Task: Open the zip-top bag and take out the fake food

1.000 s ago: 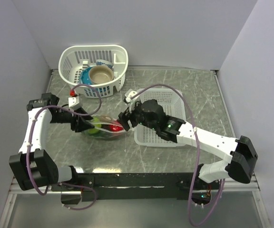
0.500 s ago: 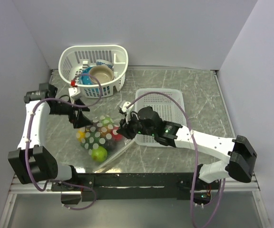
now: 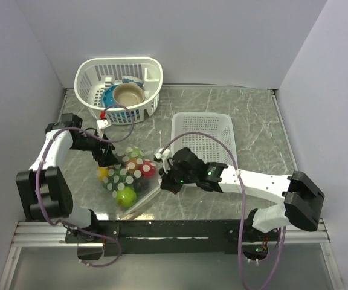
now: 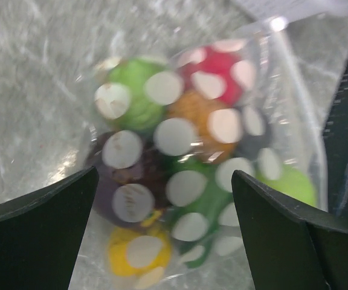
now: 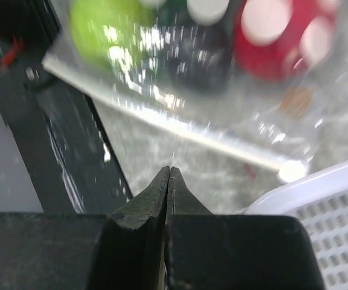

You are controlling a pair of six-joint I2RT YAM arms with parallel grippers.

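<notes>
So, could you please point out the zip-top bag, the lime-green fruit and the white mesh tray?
zip-top bag (image 3: 127, 175), top external view, dotted middle panel.
lime-green fruit (image 3: 125, 196), top external view, its rounded top.
white mesh tray (image 3: 204, 140), top external view, bare mesh floor.

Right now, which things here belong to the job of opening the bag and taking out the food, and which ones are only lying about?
For the job:
zip-top bag, lying between the two arms
fake food, inside the bag

Only lying about:
white mesh tray, to the right of the bag
white basket, at the back left
bowls, inside the basket
</notes>
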